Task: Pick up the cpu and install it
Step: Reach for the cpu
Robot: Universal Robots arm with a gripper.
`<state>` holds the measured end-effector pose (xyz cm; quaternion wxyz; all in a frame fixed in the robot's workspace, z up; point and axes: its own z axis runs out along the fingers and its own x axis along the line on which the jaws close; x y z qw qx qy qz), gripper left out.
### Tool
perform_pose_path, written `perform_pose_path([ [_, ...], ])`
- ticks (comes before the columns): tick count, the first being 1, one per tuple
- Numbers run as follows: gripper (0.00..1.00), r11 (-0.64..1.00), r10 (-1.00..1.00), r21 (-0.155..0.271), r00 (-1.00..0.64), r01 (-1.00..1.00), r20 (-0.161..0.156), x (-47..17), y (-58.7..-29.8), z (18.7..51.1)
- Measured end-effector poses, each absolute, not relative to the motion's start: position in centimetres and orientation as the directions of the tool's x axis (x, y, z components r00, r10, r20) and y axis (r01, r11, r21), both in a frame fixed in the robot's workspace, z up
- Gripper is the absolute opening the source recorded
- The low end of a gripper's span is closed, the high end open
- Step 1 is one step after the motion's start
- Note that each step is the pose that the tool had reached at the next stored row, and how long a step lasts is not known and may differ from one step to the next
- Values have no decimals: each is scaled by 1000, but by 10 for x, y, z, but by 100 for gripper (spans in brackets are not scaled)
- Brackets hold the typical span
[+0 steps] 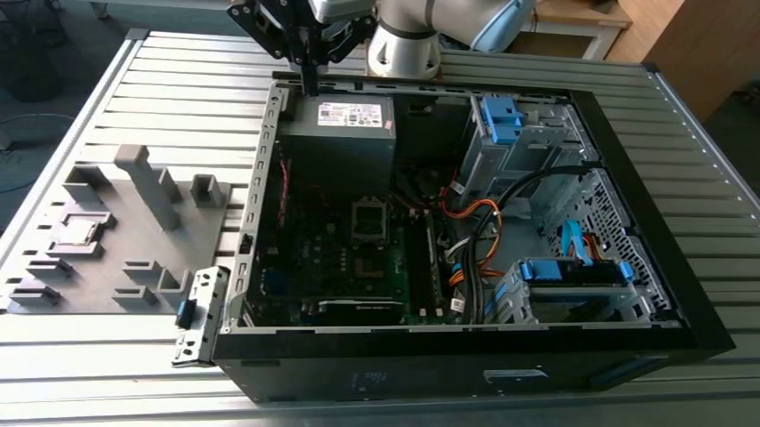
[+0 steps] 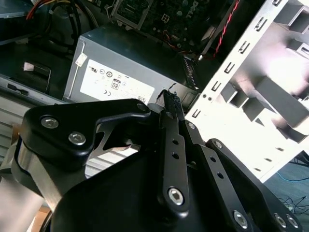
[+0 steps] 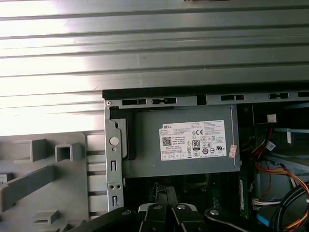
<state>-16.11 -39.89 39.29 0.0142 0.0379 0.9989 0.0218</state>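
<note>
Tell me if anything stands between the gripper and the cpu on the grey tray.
The gripper hangs at the computer case's rim by the power supply. The cpu lies in the grey tray outside the case. Between them stand the case wall and the tray's tall blocks.

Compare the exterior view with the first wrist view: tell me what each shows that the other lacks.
Exterior view, not first wrist view: the cpu lying in the grey tray, and the arm's pale body. First wrist view, not exterior: the supply label's readable print. Both: the white-labelled power supply, the tray, the shut gripper near that supply.
</note>
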Motion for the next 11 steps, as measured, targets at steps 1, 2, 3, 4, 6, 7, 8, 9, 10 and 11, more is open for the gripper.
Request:
perform_pose_path([
  [1, 11, 996, 76, 45, -997, 75, -27, -162, -399, 393],
  [2, 11, 996, 76, 45, -997, 75, -27, -163, -399, 393],
  [3, 11, 996, 76, 45, -997, 75, -27, -164, -399, 393],
  [4, 11, 996, 76, 45, -997, 75, -27, -165, -399, 393],
  [6, 11, 996, 76, 45, -997, 75, -27, -167, -399, 393],
  [7, 11, 996, 76, 45, -997, 75, -27, -168, -399, 393],
  [8, 11, 996, 76, 45, -997, 75, -27, -168, -399, 393],
  [9, 11, 996, 76, 45, -997, 75, -27, -169, -399, 393],
  [10, 11, 996, 76, 45, -997, 75, -27, -170, -399, 393],
  [11, 11, 996, 76, 45, -997, 75, -27, -171, -399, 393],
])
